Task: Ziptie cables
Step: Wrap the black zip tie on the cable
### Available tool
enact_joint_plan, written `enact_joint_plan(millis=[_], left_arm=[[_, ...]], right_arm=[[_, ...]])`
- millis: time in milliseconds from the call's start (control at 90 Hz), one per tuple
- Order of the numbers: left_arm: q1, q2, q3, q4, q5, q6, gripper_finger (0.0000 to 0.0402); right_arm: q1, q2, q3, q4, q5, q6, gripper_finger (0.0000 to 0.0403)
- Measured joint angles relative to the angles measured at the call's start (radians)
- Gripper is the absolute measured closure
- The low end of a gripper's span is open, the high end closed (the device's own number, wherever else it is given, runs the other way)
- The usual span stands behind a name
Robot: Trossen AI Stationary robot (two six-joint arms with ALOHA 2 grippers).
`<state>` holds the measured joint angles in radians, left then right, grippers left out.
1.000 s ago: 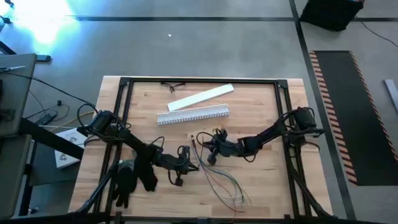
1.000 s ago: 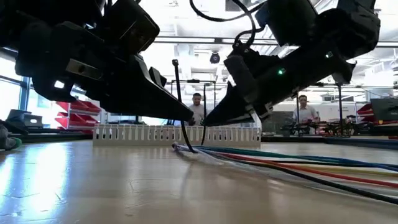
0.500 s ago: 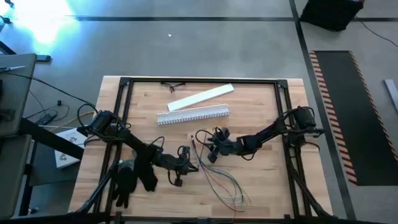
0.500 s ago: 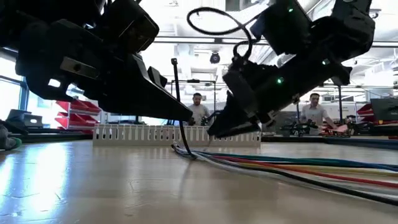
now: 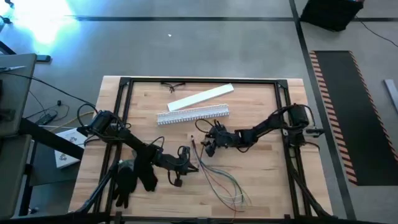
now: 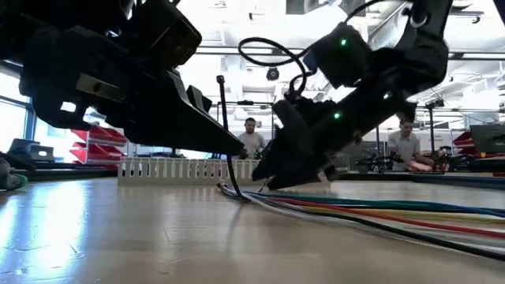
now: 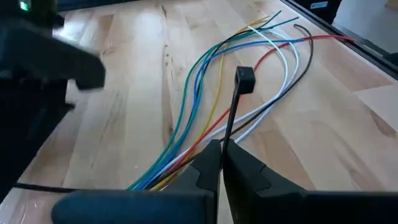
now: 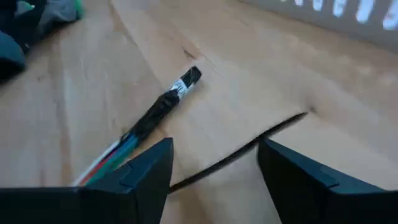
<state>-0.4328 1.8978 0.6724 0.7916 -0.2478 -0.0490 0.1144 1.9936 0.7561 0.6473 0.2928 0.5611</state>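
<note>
**Cable bundle at mid-table, zip tie held upright by left arm**

Item 1. Cables (image 5: 217, 177): a loose bundle of thin wires in green, blue, yellow, white, red and black. They lie on the wooden table (image 5: 261, 186), gathered at one end near the table's centre and fanning out toward the near edge. In the right wrist view the gathered end (image 8: 165, 102) is wrapped in dark tape, with the coloured strands emerging behind it. In the low view the strands (image 6: 379, 211) run flat along the surface toward the right.

Item 2. Left gripper (image 5: 194, 167): low over the table, just left of the cables. Its fingers (image 7: 205, 168) are pressed together on a thin black zip tie (image 7: 233, 102), which stands up from the fingertips with its square head at the top. In the low view the tie (image 6: 224, 126) rises as a thin vertical line from the fingertip.

Item 3. Right gripper (image 5: 203, 148): at the centre of the table, right beside the gathered end of the cables. Its fingers (image 8: 149, 171) stand apart, with the zip tie's thin black tail between them; the taped end lies just ahead of them on the wood.

Item 4. White slotted channel (image 5: 193, 114): on the far half of the table, with a flat white strip (image 5: 200, 97) lying just beyond it.

Item 5. Dark gloves (image 5: 134, 177): at the near left of the table.

Item 6. People (image 6: 249, 136): in the room beyond the table, low view only.
</note>
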Motion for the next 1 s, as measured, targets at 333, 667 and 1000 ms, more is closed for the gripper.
enact_joint_plan(millis=[333,667,1000], left_arm=[[0.000,0.000,0.000,-0.009,0.003,-0.010,0.0402],[0.000,0.000,0.000,-0.014,0.003,-0.018,0.0402],[0.001,0.000,0.000,0.018,0.015,-0.052,0.0402]], right_arm=[[0.060,0.010,0.000,0.022,-0.016,-0.061,0.0332],[0.153,0.010,0.001,0.023,0.171,-0.165,0.0401],[0.234,0.009,0.075,-0.104,0.312,-0.203,0.0403]])
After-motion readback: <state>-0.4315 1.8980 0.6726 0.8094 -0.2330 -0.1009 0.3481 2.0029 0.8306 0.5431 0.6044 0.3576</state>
